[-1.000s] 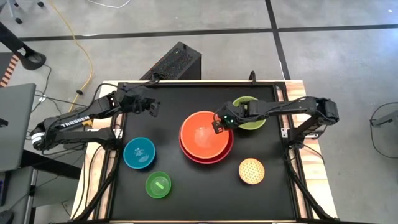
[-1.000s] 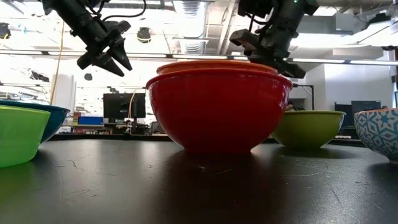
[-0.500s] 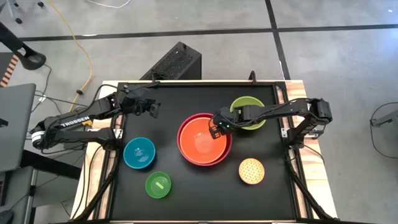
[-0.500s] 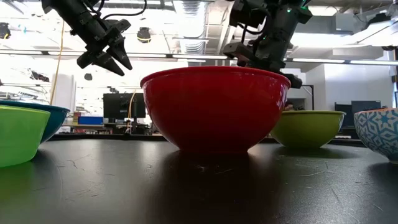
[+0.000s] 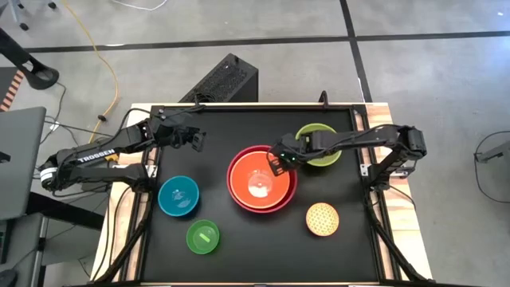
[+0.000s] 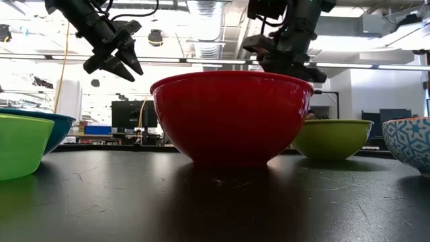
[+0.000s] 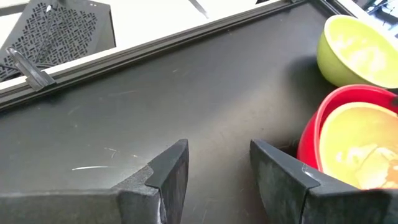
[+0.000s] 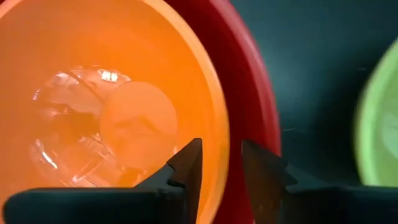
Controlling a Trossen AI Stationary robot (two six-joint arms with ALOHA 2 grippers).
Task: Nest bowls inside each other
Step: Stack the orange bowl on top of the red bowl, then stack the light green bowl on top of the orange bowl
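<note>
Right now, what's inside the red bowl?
The orange bowl sits nested in the red bowl, empty itself. It covers the red bowl's floor. Level across the table, only red shows.

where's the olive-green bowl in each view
High view: the glossy olive-green plastic bowl sits right of centre, partly under the right arm.
Low view: right of the big red bowl, at.
Left wrist view: top right corner.
Right wrist view: blurred at the right edge.
Shared landmark: the red bowl.

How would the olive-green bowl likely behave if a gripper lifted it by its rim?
The olive-green bowl looks thin and glossy, so probably light but slippery. Its curved wall narrows to a small base, so a one-sided rim grip could tilt it.
</note>
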